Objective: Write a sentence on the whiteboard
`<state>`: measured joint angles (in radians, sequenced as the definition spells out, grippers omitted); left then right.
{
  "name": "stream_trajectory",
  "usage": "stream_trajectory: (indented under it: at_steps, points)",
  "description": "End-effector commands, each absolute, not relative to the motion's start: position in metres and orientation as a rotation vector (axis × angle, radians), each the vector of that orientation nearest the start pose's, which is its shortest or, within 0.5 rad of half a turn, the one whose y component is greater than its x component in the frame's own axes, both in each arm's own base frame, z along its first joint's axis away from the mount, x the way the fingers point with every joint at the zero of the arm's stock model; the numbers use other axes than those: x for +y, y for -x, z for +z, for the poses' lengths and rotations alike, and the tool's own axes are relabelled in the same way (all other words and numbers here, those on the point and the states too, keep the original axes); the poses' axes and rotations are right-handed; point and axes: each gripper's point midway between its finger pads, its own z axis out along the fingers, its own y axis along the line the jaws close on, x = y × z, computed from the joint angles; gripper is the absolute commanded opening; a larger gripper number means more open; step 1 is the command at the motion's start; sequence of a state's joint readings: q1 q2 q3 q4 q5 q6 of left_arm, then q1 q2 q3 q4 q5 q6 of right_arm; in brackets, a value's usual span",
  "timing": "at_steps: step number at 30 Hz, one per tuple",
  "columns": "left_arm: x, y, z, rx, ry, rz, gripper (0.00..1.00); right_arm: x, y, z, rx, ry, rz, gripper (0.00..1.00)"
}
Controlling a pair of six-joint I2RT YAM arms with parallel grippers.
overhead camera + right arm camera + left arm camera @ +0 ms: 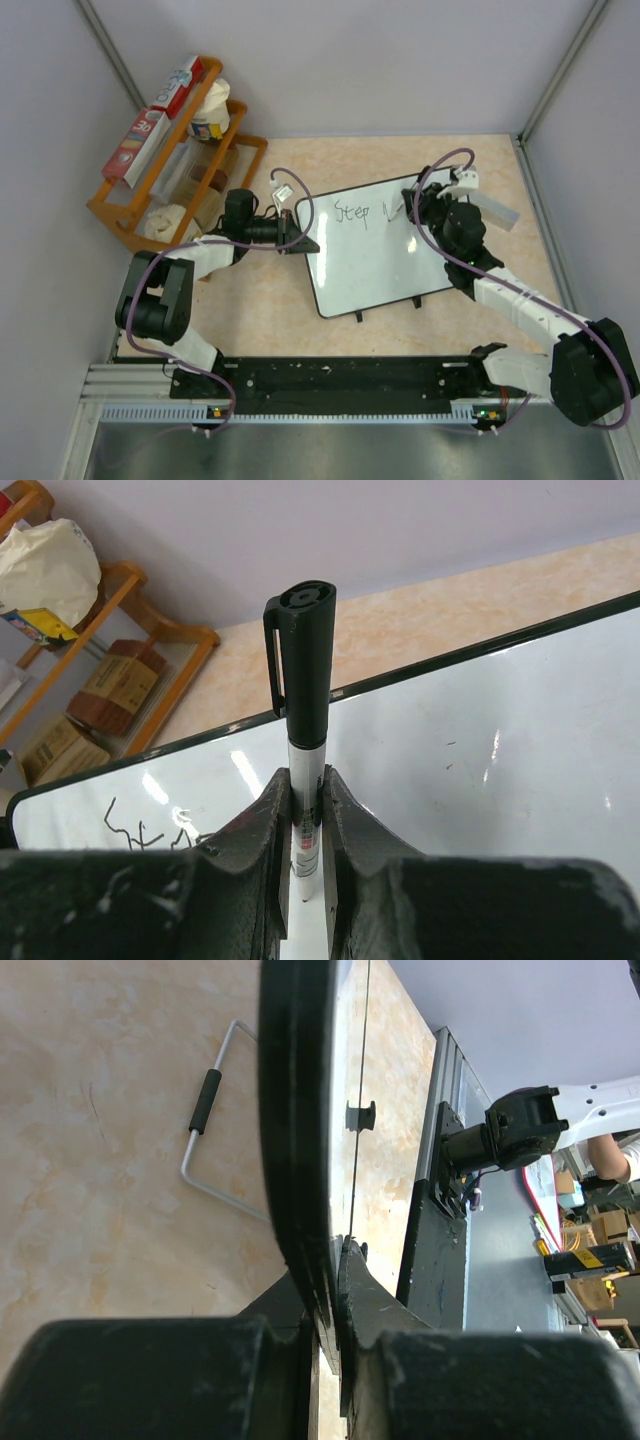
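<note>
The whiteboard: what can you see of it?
The whiteboard is a glossy white rectangle with a thin black rim and rounded corners, propped up at a slant and askew on the beige table. Two black clips stick out from its near edge. Dark writing, "Step" plus a few strokes, runs along its far edge. The left pincer clamps its left edge; the right pincer holds a marker over its far right part.

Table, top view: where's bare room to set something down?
Free: far strip between whiteboard and back wall; near-left patch between whiteboard, left arm and base rail. Crowded: whiteboard's left edge, clamped by left end effector, and its far-right corner, where right end effector holds the marker.
</note>
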<state>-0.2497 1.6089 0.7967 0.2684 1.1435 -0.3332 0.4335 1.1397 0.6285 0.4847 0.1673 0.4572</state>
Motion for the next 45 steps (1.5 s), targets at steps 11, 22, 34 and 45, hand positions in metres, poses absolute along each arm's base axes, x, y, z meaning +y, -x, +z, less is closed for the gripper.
stream_trajectory:
  at_steps: [11, 22, 34, 45]
  points:
    - [-0.243, -0.284, 0.082, 2.061, -0.77, -1.312, 0.0, 0.16, -0.387, 0.295, 1.497, -0.15, 0.572, 0.0]
    - [-0.243, -0.284, 0.081, 2.062, -0.769, -1.313, 0.0, 0.164, -0.388, 0.297, 1.492, -0.133, 0.59, 0.0]
    - [-0.243, -0.284, 0.081, 2.064, -0.769, -1.313, 0.0, 0.165, -0.393, 0.295, 1.493, -0.147, 0.59, 0.0]
    - [-0.243, -0.284, 0.082, 2.061, -0.771, -1.312, 0.0, 0.156, -0.399, 0.293, 1.508, -0.176, 0.562, 0.0]
